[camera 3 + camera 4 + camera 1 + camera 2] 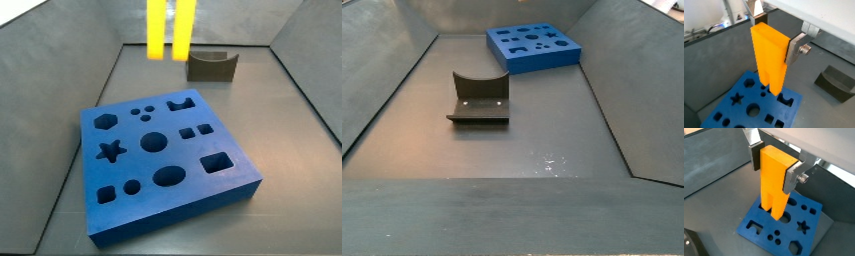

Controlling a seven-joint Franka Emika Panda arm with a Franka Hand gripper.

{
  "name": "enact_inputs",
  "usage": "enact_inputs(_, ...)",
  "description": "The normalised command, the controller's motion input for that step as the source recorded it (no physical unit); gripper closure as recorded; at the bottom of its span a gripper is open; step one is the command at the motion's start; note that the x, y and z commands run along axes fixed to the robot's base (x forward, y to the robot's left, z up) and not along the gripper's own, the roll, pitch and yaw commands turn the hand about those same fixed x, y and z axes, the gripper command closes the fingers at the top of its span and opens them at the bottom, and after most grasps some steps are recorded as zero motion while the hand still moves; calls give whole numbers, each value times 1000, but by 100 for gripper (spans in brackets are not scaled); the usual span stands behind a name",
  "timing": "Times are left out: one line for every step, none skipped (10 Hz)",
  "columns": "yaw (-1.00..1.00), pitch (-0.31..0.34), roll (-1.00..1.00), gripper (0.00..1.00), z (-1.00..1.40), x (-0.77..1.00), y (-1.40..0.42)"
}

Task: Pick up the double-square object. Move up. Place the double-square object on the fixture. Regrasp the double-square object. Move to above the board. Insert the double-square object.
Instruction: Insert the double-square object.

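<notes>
In a wrist view the gripper (775, 36) hangs above the large thick blue square board with shaped cut-out holes (747, 102), its flat silver fingers (795, 47) clamped on the long bright yellow-orange plastic double-square bar (769, 57). The bar stands upright, its lower end over the board's far edge beside a square-cornered notch; I cannot tell whether it touches the board. The small dark grey U-shaped fixture (837, 83) sits on the grey floor, well apart from the board.

The other wrist camera shows the same grasp: the gripper (774, 162) pinches the bar (775, 184) near its top, one silver plate (794, 177) flat against its side. The bar's lengthwise groove splits its lower end into two legs, which hang over the board (784, 226) near a round hole. A star cut-out shows further along the blue face.

In a side view the bar (170, 28) hangs upright at the top of the picture, its upper part and the gripper cut off by the frame. It is level with the fixture (211, 66), just beside it in the picture, and beyond the board's (167, 160) far edge.

The remaining side view shows the fixture (478, 99) in the middle of the floor and the board (535, 47) behind it near the far wall. Neither the bar nor the gripper shows here.
</notes>
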Motion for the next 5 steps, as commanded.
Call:
enact_inputs(531, 47, 0, 100, -74, 617, -189)
enact_inputs(331, 73, 0, 100, -51, 774, -134)
enact_inputs(286, 44, -1, 100, -69, 746, -131)
enact_inputs(177, 23, -4, 100, -140, 723, -97)
enact_inputs(123, 11, 0, 100, -203, 631, -51)
